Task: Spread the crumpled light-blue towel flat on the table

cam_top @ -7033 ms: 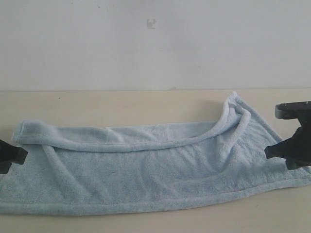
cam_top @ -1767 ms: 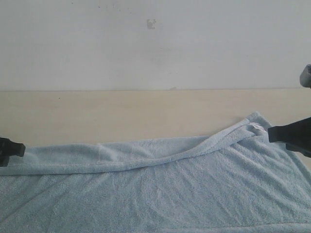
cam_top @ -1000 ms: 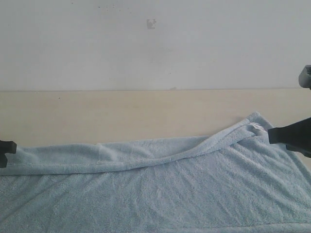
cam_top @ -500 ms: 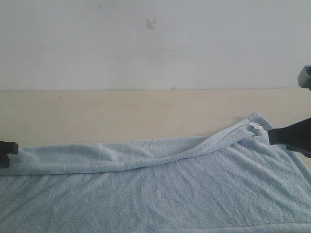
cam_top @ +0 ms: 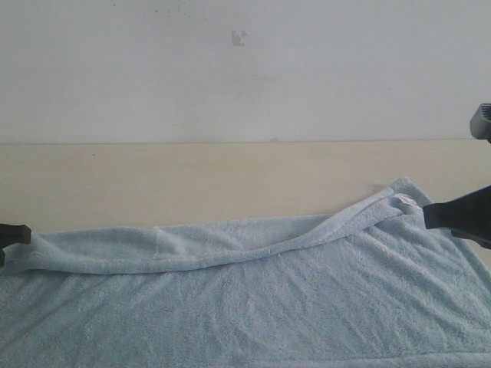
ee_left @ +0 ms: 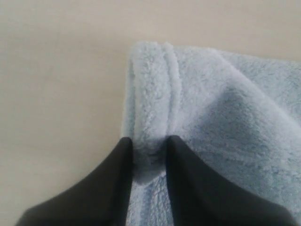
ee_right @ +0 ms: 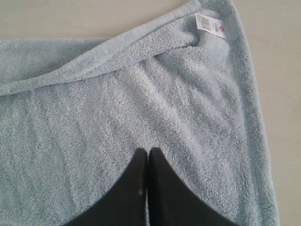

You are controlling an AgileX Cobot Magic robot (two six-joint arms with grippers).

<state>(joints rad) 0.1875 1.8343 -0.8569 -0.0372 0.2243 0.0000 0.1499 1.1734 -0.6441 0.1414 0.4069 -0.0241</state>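
Soft, even, shadowless light throughout; the exterior view looks washed-out and grainy, the wrist views slightly blurred.

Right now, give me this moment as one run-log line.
left gripper: pinching folded hem of towel | right gripper: shut, holding nothing, over towel | towel: far edge folded over, not yet flat on table

We see the towel (cam_top: pixel 268 299) of fluffy matt terry cloth, its label (ee_right: pixel 209 23) smooth and papery, our table (cam_top: pixel 192 180) matt wood-look with faint grain, left gripper (ee_left: pixel 149 143) smooth matt black.
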